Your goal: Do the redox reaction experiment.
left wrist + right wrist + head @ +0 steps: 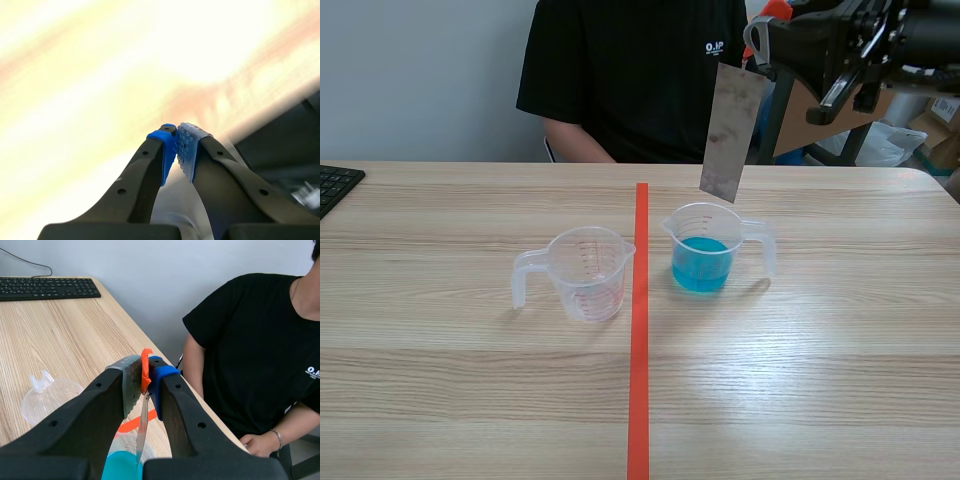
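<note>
A clear beaker of blue liquid (705,250) stands just right of the red tape line (639,340). An empty clear beaker (588,272) stands left of the line. My right gripper (756,52), raised at the far right, is shut on the top of a grey metal strip (730,130) that hangs straight down, its lower end just above the blue beaker's rim. In the right wrist view the strip (142,427) drops from the right gripper (145,372) toward the blue liquid (122,467), with the empty beaker (47,397) beside it. My left gripper (177,142) is shut on nothing.
A person in a black shirt (640,80) sits across the table, one hand (260,442) low by the table's edge. A black keyboard (335,185) lies at the far left edge. Boxes and a table frame stand behind the right arm.
</note>
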Available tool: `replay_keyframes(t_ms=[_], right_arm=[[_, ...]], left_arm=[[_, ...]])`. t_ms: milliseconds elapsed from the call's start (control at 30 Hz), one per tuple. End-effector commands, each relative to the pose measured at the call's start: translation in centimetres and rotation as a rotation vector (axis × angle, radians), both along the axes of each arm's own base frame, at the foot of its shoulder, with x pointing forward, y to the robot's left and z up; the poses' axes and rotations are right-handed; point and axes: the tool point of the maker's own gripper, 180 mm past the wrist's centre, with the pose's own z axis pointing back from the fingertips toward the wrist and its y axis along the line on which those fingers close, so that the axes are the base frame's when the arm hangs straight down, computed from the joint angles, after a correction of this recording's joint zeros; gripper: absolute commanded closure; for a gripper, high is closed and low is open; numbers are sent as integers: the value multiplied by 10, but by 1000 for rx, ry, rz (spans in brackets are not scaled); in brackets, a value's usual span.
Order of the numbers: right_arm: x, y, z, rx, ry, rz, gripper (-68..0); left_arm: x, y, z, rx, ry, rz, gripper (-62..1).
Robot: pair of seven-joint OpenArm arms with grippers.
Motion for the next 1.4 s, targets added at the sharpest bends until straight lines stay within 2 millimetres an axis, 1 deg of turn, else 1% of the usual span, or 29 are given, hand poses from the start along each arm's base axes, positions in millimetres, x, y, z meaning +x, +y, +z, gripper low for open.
replay_keyframes(t_ms=[0, 67, 200, 300, 500, 633, 767, 833, 900, 967, 1100, 1267, 1367], right_arm=[[-2, 1, 14, 19, -35, 16, -15], [-2, 1, 14, 19, -35, 16, -15], [-2, 1, 14, 19, -35, 16, -15], [-2, 1, 14, 19, -35, 16, -15], [-2, 1, 14, 19, -35, 16, -15], [-2, 1, 14, 19, -35, 16, -15], [-2, 1, 14, 19, -35, 16, -15], [-2, 1, 14, 19, -35, 16, -15], [-2, 1, 14, 19, -35, 16, -15], [-2, 1, 14, 19, -35, 16, -15], [-2, 1, 14, 19, -35, 16, -15], [-2, 1, 14, 19, -35, 16, -15], [-2, 1, 14, 19, -35, 16, -15]], left_arm=[[26, -7, 13, -18, -81, -20, -40], [47, -14, 24, -26, -121, -63, -40], [83, -35, 48, -64, -183, -144, -40], [104, -62, 67, -107, -247, -208, -40], [136, -126, 86, -155, -314, -330, -40], [166, -159, 100, -166, -382, -359, -40], [189, -191, 108, -178, -413, -382, -40], [196, -210, 110, -188, -419, -405, -40], [204, -227, 111, -196, -421, -418, -40], [215, -243, 111, -197, -433, -409, -40], [231, -272, 110, -221, -440, -422, -40], [255, -295, 108, -237, -461, -415, -40], [267, -307, 101, -243, -450, -412, -40]])
